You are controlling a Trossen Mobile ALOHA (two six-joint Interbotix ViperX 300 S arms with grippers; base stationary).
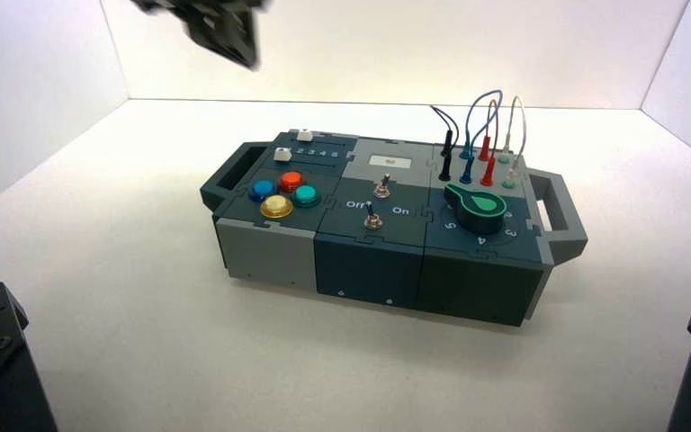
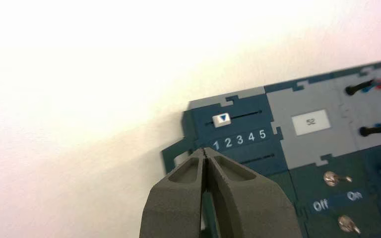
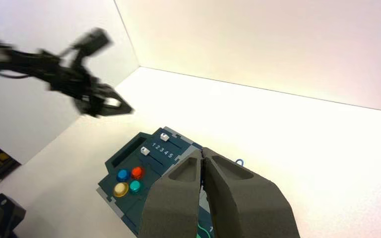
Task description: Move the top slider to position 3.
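The top slider [image 2: 222, 119] is a small white knob with a blue triangle on a dark slotted track, standing above the digits 1 and 2. The printed 3 [image 2: 239, 140] lies in the row 1 2 3 4 5 just below that track. The knob also shows in the high view [image 1: 304, 136] and in the right wrist view [image 3: 164, 137]. My left gripper [image 2: 204, 151] is shut and empty, in the air above the box's left end, short of the slider; it appears blurred in the high view [image 1: 234, 40]. My right gripper [image 3: 203, 152] is shut and empty, high over the box.
A second white slider knob [image 1: 281, 154] sits nearer, beside blue, red, yellow and teal round buttons [image 1: 276, 206]. Two toggle switches [image 1: 373, 216], a small display [image 2: 311, 122], a green knob [image 1: 480, 204] and plugged wires [image 1: 486, 135] fill the middle and right. Handles [image 1: 558, 211] stick out at both ends.
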